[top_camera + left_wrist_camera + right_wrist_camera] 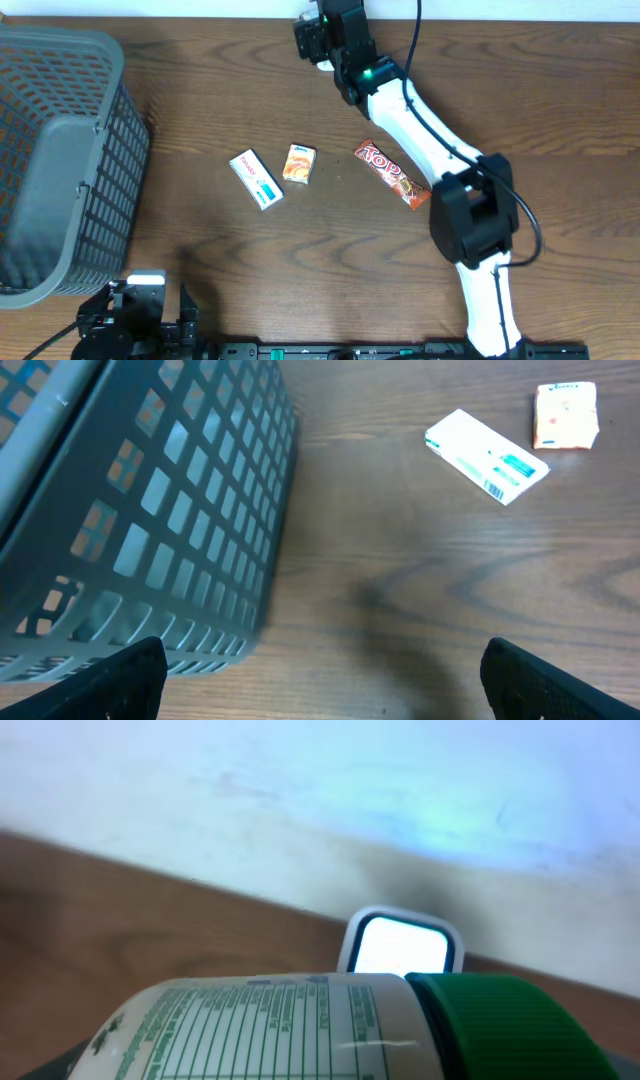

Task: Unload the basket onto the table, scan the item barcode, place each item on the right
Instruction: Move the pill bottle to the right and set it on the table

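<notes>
A grey plastic lattice basket (110, 190) with a solid rim sits at one end of a brown wood-grain bench (200, 80). Part of it is cut off by the frame edge. Seen from overhead, only its own grey floor shows inside.

Three packets lie flat on the bench beside the basket, in a loose row leading away from it. Nearest is a white oblong cardboard box with teal print (256, 178). Next is a small orange carton (300, 164), and farthest is a shiny red-orange snack bar wrapper (392, 174).

The left claw (148, 300) hovers by the basket's near corner, with its black fingers spread wide and nothing between them.

The white-and-black right arm reaches to the bench's far edge, well apart from the basket. There the right claw (310, 35) grasps a round bottle with a white label and green printed table (270, 1030). The bottle has a ridged dark green cap (500, 1020). In the wrist view it lies sideways and fills the lower frame, so it hides the claw's own fingers. Its label text is too blurred to read.

Just beyond the bottle stands a small white rounded-square scanner with a glowing window (400, 945), set against a pale wall.
</notes>
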Available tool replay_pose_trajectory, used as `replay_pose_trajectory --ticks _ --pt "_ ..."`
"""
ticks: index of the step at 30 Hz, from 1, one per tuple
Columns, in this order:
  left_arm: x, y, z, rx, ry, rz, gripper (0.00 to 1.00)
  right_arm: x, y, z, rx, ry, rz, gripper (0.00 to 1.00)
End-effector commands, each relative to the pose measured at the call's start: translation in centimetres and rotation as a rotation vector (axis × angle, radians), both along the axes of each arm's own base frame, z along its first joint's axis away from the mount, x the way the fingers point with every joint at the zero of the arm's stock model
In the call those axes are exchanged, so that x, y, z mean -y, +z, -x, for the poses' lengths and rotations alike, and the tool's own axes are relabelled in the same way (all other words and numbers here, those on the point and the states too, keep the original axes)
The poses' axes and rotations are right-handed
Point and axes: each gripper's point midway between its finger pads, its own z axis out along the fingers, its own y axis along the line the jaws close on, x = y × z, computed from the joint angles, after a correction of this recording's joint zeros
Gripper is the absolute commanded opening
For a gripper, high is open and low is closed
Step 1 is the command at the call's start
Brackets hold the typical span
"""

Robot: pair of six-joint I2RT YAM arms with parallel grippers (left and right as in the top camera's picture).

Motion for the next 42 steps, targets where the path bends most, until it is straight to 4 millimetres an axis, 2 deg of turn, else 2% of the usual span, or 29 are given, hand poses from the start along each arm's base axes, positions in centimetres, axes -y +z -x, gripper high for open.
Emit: replay_pose_trajectory --ticks 1,10,15,27,29,31,32,34,35,37,40,41,42 --pt "0.2 0.1 0.1 0.009 -0.009 0.005 0.99 1.6 1.0 -2.0 0.086 -0.068 -0.009 0.67" --pt "0.2 0.1 0.1 0.009 -0.009 0.005 0.99 3.1 -0.5 -5.3 0.211 -0.112 -0.072 0.66" --pt "0.1 0.1 0.1 0.009 -0.009 0.005 0.99 4.4 -2.6 -6.7 0.24 -0.138 -0.088 0.67" --pt "0.2 0.1 0.1 0.009 -0.009 0.005 0.99 4.2 -3.2 -6.8 0.247 -0.137 -0.1 0.7" --pt "0.2 0.1 0.1 0.009 -0.009 0.005 0.99 4.4 -2.9 -6.6 0.226 -0.14 -0.088 0.69" --pt "0.1 0.1 0.1 0.009 -0.009 0.005 0.99 5.1 -1.3 -6.1 0.199 -0.146 -0.074 0.66" --pt "0.2 0.1 0.1 0.009 -0.009 0.005 0.99 6.0 0.6 -5.6 0.183 -0.155 -0.064 0.66" --pt "0.1 0.1 0.1 0.009 -0.009 0.005 0.99 7.1 2.3 -4.9 0.159 -0.165 -0.051 0.67" --pt "0.1 0.1 0.1 0.009 -0.009 0.005 0.99 8.7 4.3 -3.9 0.123 -0.184 -0.03 0.7" --pt "0.1 0.1 0.1 0.009 -0.009 0.005 0.99 12.6 6.5 -1.9 0.049 -0.253 0.022 0.69" --pt "0.1 0.1 0.1 0.009 -0.009 0.005 0.99 17.1 7.2 0.3 -0.046 -0.33 0.082 0.68" --pt "0.1 0.1 0.1 0.009 -0.009 0.005 0.99 19.7 7.1 1.4 -0.1 -0.375 0.112 0.68" --pt "0.1 0.1 0.1 0.009 -0.009 0.005 0.99 25.0 5.5 3.6 -0.235 -0.455 0.167 0.69"
